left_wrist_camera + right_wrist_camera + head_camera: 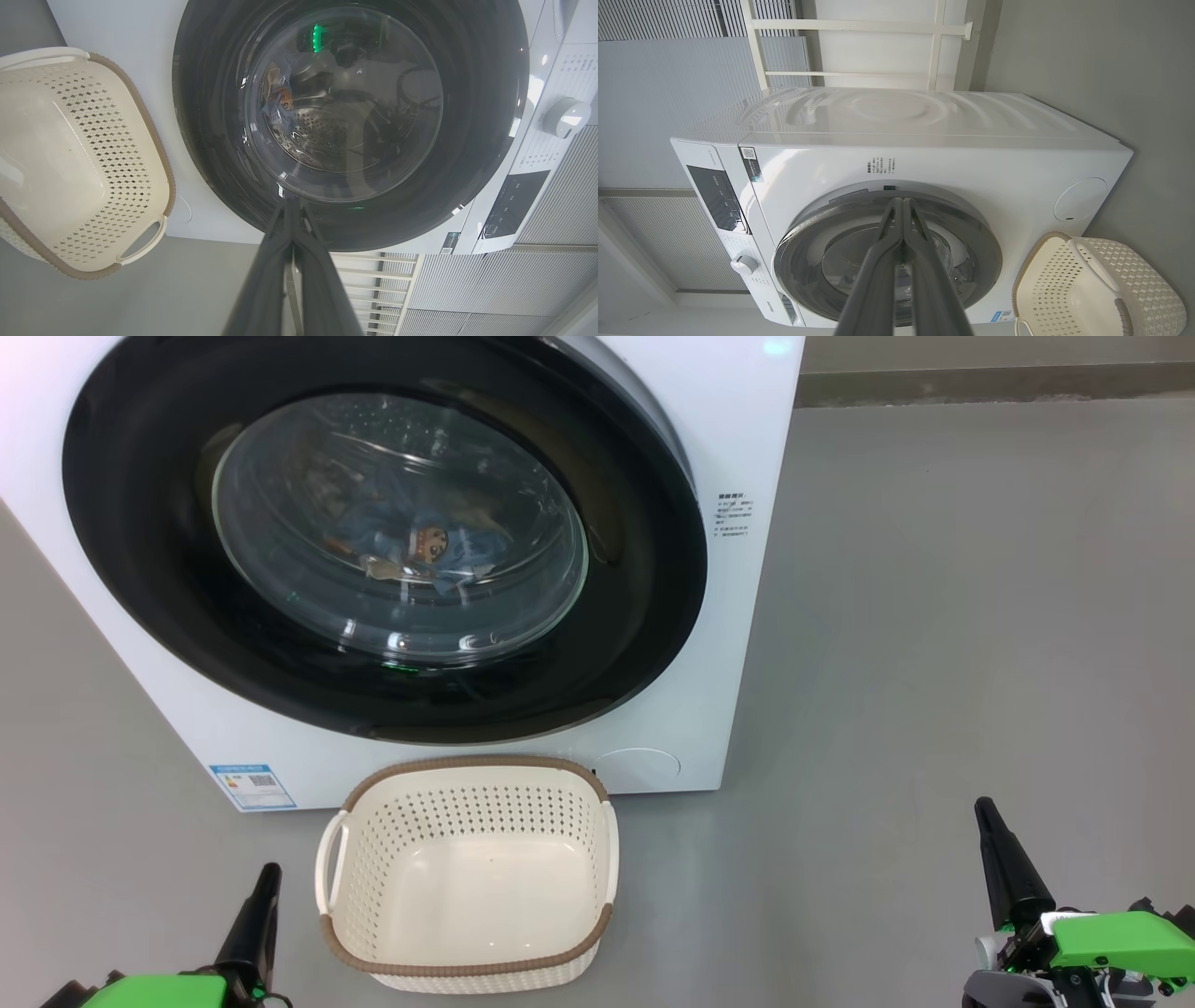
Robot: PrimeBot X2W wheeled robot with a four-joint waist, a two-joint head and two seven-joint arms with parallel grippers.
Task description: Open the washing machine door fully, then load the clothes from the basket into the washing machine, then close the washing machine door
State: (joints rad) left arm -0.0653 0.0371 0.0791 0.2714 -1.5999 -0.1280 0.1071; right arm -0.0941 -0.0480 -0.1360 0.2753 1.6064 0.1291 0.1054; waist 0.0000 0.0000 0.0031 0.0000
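Washing machine [738,644]: white front-loader on grey floor [934,616], upper left of head view.

Door [149,551]: round, wide black rim, clear domed glass. Lies flush against the machine front, shut.

Basket [471,817]: cream, perforated, brown rim. Stands upright on the floor just in front of the machine, below the door, bare bottom showing.

Clothes [420,546]: light blue bundle with a small orange-brown cartoon figure. Lying inside the drum [322,133], seen through the door glass, low in the bowl.

Left gripper [269,873]: lower left of head view, just left of the basket, apart from it. Fingers [264,289] pressed together, pointing toward the machine.

Right gripper [982,807]: lower right, well apart from basket and machine. Fingers [873,289] likewise pressed together.

Blue label sticker [252,787]: bottom left corner of the machine front, near the basket.
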